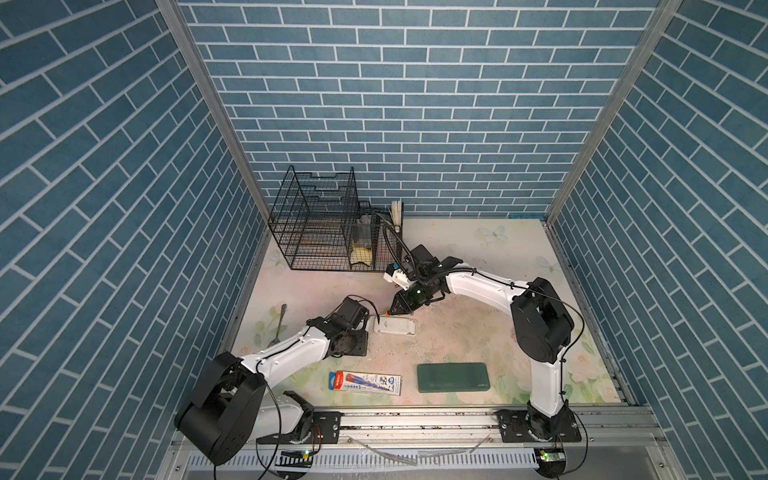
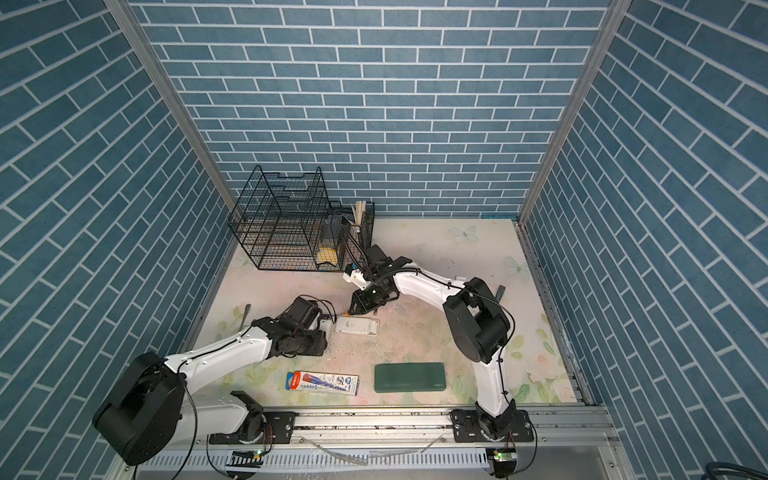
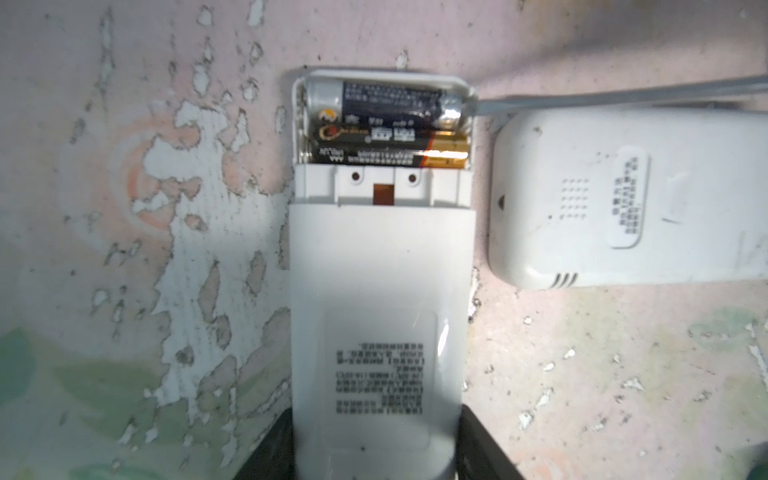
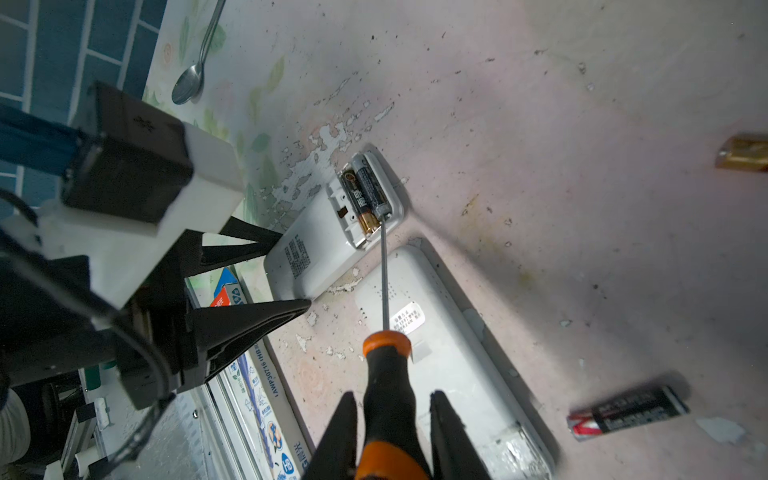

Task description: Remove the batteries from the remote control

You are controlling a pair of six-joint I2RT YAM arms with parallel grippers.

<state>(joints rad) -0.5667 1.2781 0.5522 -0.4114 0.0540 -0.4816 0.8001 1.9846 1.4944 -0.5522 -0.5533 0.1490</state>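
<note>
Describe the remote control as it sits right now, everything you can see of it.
The remote control is a white plastic slab lying back-up on the table, a printed label on its back. Its battery bay at the far end is open, with two batteries still inside. The left gripper clamps its near end. The screwdriver tip, held by the right gripper, touches the outer battery's end. A larger white device lies alongside.

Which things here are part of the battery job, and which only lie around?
Job: remote control; batteries in its open compartment; screwdriver in right pincer; left pincer gripping the remote.

Lying about: spoon, green case, printed box, wire rack.
</note>
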